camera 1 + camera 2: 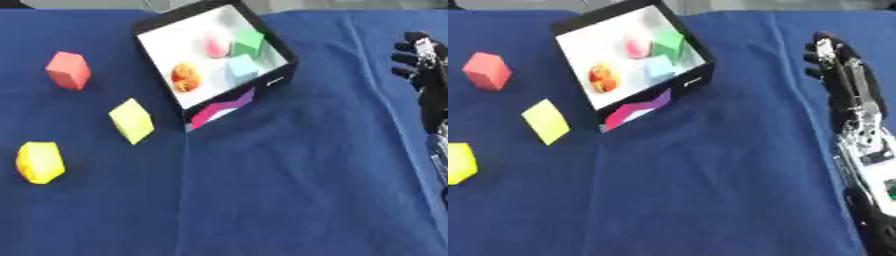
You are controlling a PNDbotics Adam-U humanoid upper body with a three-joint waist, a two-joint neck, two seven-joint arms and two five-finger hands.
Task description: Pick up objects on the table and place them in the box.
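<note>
A black-walled box (282,75) with a white floor stands at the back centre of the blue table. Inside it lie a pink piece (216,46), a green block (248,42), a light blue block (241,68) and an orange ball-like thing (185,77). Left of the box sit a red block (68,70), a lime-yellow block (132,120) and a yellow block (39,162). My right hand (839,65) hovers at the right edge, well clear of the box, fingers stretched out and holding nothing. No left hand shows in either view.
The blue cloth (289,190) covers the whole table, with a fold line running down its middle. My right forearm (868,165) stretches along the right side.
</note>
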